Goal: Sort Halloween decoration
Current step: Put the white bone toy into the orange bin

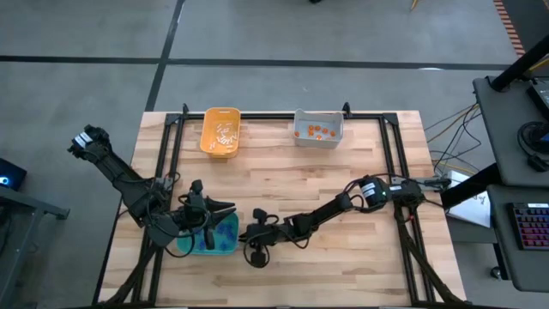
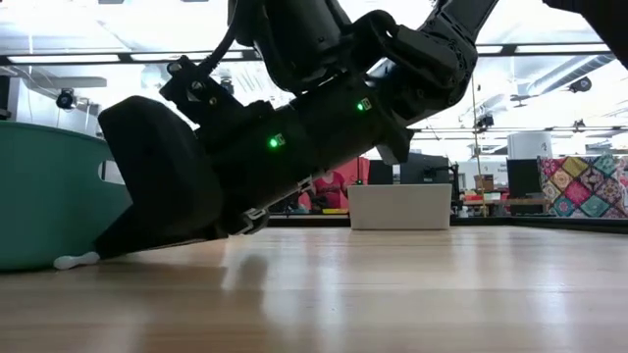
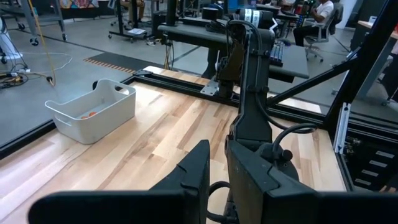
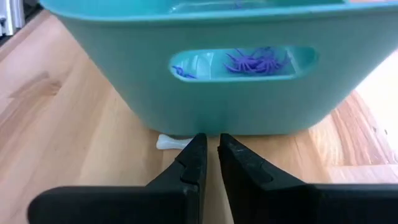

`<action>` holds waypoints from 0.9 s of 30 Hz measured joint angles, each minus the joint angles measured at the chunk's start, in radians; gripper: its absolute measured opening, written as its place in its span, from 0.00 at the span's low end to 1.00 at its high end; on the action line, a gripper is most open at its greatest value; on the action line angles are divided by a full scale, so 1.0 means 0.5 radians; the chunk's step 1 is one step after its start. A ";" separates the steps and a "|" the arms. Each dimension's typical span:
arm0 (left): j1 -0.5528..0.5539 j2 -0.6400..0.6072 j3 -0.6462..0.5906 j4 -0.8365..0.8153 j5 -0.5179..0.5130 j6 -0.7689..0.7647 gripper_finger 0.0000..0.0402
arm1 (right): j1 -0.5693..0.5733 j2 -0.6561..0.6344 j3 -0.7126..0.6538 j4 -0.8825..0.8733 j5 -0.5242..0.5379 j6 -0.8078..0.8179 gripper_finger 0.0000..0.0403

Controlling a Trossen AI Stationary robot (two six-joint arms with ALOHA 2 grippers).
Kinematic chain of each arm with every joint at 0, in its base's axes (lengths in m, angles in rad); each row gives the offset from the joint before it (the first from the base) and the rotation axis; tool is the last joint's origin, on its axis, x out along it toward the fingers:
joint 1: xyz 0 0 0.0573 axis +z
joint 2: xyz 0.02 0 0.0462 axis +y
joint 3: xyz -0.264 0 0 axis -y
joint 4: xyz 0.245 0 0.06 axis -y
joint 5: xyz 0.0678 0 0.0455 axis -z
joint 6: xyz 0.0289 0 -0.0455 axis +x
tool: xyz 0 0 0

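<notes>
Reaching low across the wooden bench (image 1: pixel 283 189), the right gripper (image 4: pixel 210 163) sits w/ its fingers nearly closed, only a thin slit between them and nothing gripped. Just ahead of the tips lies a small white bone-shaped trinket (image 4: pixel 171 143), flat on the bench and touching or almost touching the base of the teal plastic bin (image 4: pixel 205 93). Through the bin's handle slot, purple spiky spider-like trinkets (image 4: pixel 255 62) are visible inside. Left gripper (image 3: pixel 214 180) hovers above the teal bin per the high view; fingers close together w/ a narrow gap, nothing held. At the far edge of the bench stand the orange-yellow plastic bin (image 1: pixel 220 131), holding white pieces, and the grey plastic bin (image 1: pixel 318 128), holding small orange roundish trinkets (image 1: pixel 317 131). Judged step: pick the stray white piece for transfer to the orange-yellow bin. Risks: fingers too narrow for the approach, so tips may push the piece under the bin lip instead of straddling it; piece lies tight to the bin wall, so one finger could strike the wall and shove the bin; both arms crowd the same bin, so a lift or swing could cause arm-to-arm contact.
</notes>
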 joint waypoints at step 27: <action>0.000 0.000 0.000 0.033 0.126 -0.100 0.10 | 0.048 -0.026 0.002 -0.037 0.006 -0.042 0.09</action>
